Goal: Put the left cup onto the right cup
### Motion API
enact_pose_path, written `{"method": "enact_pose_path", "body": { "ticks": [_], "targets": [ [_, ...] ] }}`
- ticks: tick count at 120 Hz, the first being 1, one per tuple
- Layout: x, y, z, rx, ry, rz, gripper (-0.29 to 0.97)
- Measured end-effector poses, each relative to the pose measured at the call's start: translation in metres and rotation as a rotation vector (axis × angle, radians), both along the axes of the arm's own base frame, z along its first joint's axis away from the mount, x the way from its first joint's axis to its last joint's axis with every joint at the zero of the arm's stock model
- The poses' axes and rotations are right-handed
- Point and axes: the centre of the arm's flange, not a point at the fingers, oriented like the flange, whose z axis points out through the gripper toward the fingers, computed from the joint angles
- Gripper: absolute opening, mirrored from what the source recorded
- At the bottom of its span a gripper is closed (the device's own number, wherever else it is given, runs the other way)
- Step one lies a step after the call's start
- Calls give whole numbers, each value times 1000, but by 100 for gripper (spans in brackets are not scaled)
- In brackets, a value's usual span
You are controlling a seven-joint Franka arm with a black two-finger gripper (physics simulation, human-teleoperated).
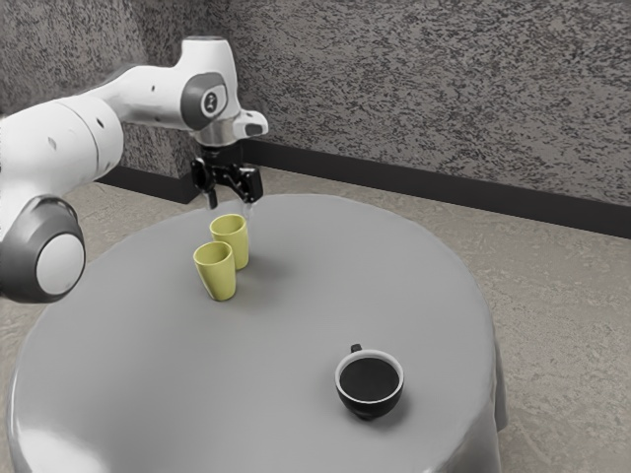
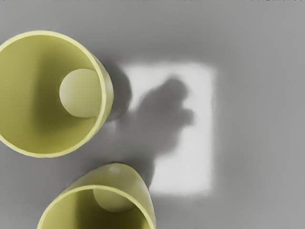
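**Gripper wide open over the cups, nothing grabbed**

Both yellow cups stood upright on the table (image 1: 296,305), well left of the black mug (image 1: 370,384) in the exterior view: the front cup (image 1: 216,269), then the back cup (image 1: 230,239). The gripper (image 1: 229,195) hung above the back cup, spread open and empty.

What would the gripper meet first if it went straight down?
Probably the rim of the farther yellow cup, which sits right under the open gripper in the exterior view; depth is unclear, so it could reach the table just behind it.

Yellow-green near cup (image 1: 216,270) and far cup (image 1: 231,239), black mug (image 1: 369,384), plain grey table (image 1: 148,374), speckled grey wall (image 1: 444,89).
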Motion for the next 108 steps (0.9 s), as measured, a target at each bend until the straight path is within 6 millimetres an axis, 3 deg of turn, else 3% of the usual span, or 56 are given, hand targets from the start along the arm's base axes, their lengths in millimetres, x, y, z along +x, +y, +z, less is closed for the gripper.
{"method": "enact_pose_path", "body": {
  "ticks": [27, 57, 108],
  "targets": [
    [23, 11, -33, -18, -12, -16, 62],
    [32, 21, -61, -22, -7, -33, 62],
    [38, 34, -88, -9, -5, -70, 61]
  ]
}}
